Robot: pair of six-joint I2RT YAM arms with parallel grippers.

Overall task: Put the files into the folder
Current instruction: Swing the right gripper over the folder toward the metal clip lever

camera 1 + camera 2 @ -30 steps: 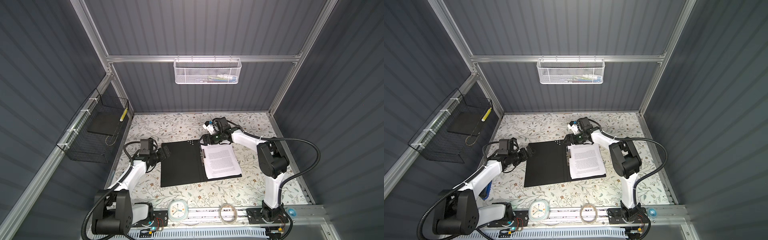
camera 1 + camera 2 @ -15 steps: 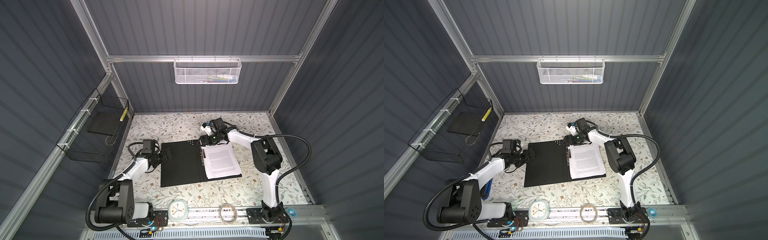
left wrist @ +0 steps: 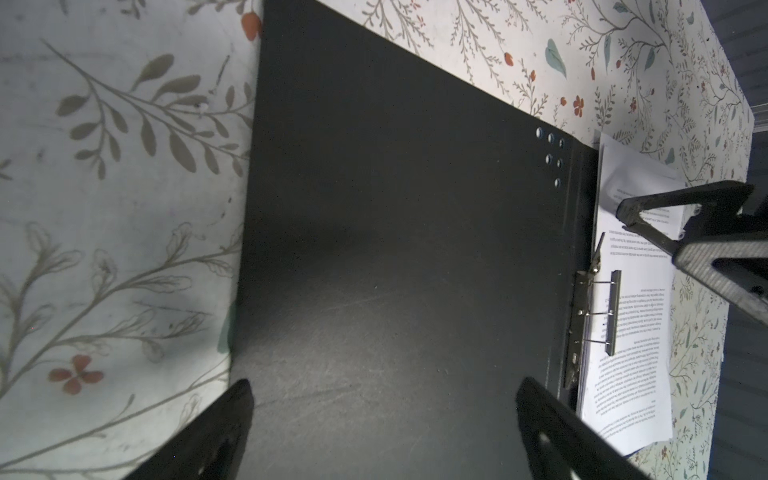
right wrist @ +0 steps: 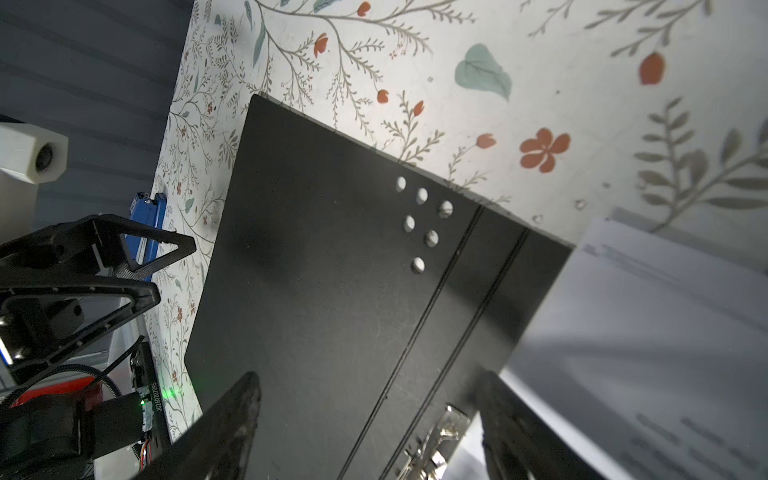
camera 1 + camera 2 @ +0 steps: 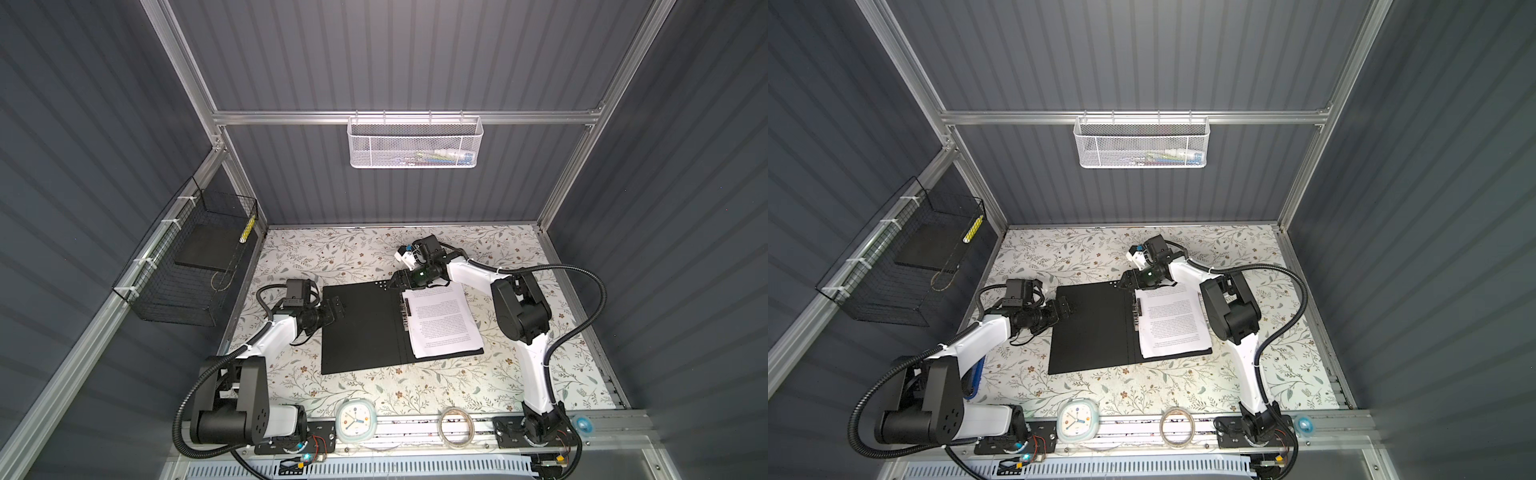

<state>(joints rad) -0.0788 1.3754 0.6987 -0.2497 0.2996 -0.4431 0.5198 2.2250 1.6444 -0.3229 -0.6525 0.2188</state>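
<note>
The folder [image 5: 361, 328] [image 5: 1092, 328] lies open and flat on the table, black inner faces up. The files [image 5: 442, 322] [image 5: 1173, 322] rest on its right half, with the metal spine clip [image 3: 598, 316] along their edge. My left gripper [image 5: 338, 307] [image 5: 1069, 309] [image 3: 384, 386] is open, low at the left cover's outer edge, holding nothing. My right gripper [image 5: 397, 282] [image 5: 1126, 282] [image 4: 368, 382] is open at the spine's far end. It hovers near the clip's lever [image 4: 440, 432] without gripping it. The right wrist view shows the black cover [image 4: 332, 270] and the blurred sheets [image 4: 644, 332].
A small clock [image 5: 355, 422] and a tape roll [image 5: 456, 430] sit at the table's front edge. A black wire basket [image 5: 187, 266] holding a dark slab hangs on the left wall, a white mesh basket [image 5: 415, 141] on the back wall. A blue object [image 5: 978, 374] stands beside the left arm.
The left gripper has lowered slightly at the folder's left edge. The right gripper has shifted left, over the far end of the spine. Both have stayed open.
</note>
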